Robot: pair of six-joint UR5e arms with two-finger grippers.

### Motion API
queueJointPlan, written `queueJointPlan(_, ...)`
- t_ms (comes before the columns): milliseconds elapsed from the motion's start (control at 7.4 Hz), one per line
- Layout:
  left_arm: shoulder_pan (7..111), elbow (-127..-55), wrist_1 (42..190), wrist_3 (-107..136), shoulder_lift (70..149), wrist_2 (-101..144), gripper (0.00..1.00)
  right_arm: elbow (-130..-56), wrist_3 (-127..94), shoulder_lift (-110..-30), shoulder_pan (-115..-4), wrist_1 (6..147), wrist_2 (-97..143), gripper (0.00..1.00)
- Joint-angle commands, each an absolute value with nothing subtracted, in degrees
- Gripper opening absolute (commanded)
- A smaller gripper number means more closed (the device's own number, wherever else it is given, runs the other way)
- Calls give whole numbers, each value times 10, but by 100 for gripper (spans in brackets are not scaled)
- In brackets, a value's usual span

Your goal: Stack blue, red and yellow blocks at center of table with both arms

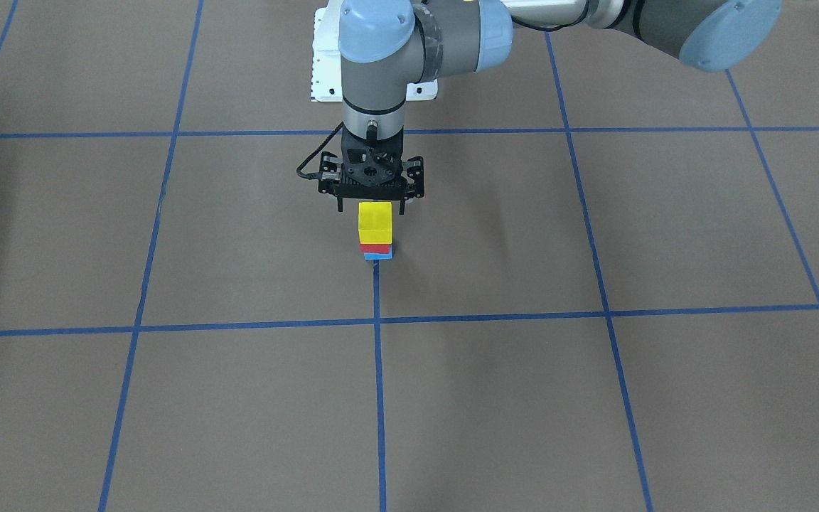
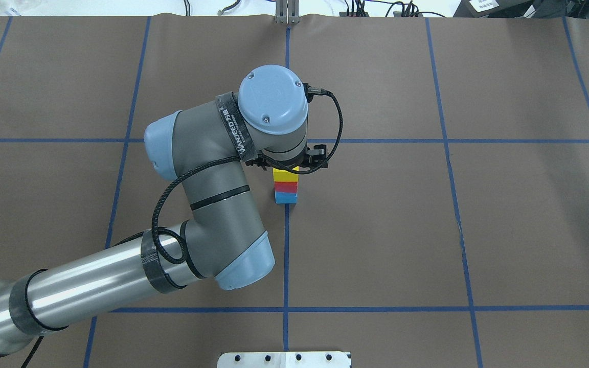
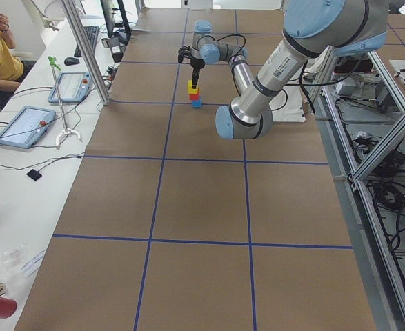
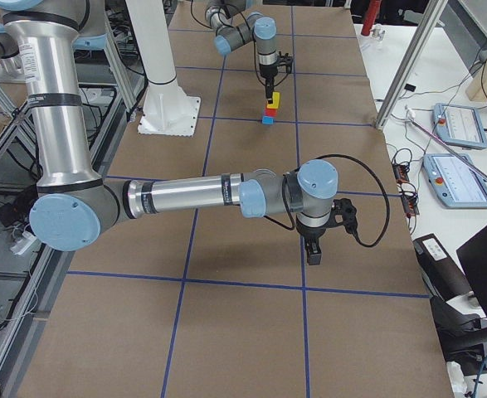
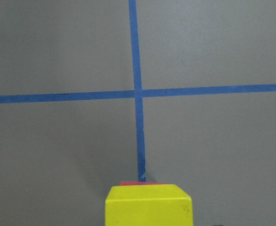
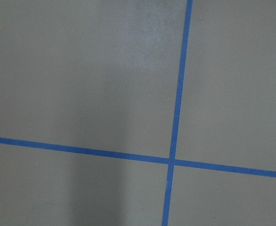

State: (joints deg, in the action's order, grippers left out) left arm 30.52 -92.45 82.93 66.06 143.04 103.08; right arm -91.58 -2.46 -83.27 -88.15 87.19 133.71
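Yellow block beneath left gripper

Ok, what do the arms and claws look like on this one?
The left arm and right arm are silver-grey tubes with pale blue joint caps. A black cable loops along the left, past a black strap with white lettering. The left claw and right claw are black.

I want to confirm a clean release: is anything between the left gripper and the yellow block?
Nothing visible does. The left gripper hangs open right above the yellow block, which tops the red block and the blue block. Only a bare gap shows between the gripper and the yellow block.
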Motion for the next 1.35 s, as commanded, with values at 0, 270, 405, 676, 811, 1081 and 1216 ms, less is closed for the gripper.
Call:
queueJointPlan(0,375,-1074,684,556,1385,1068,100,-915,-23,-835,-882,872,1337,100)
queueJointPlan(270,560,-1140,657,344,1260,1211,100,-915,-17,-845,-882,871,1337,100)
queueJointPlan(405,636,-1136,656,184,1196,1242,100,-915,-17,-846,-882,871,1337,100)
queueJointPlan(676,775,-1108,657,-31,1102,1244,100,-916,-16,-846,-882,871,1337,100)
queueJointPlan(811,832,-1080,661,-138,1063,1246,100,-917,-16,-846,-882,871,1337,100)
queueJointPlan(1081,920,-1042,663,-218,1001,1288,100,-918,-15,-849,-882,871,1337,100)
queueJointPlan(1216,930,-1038,688,-216,943,1285,100,-918,-16,-850,-882,871,1337,100)
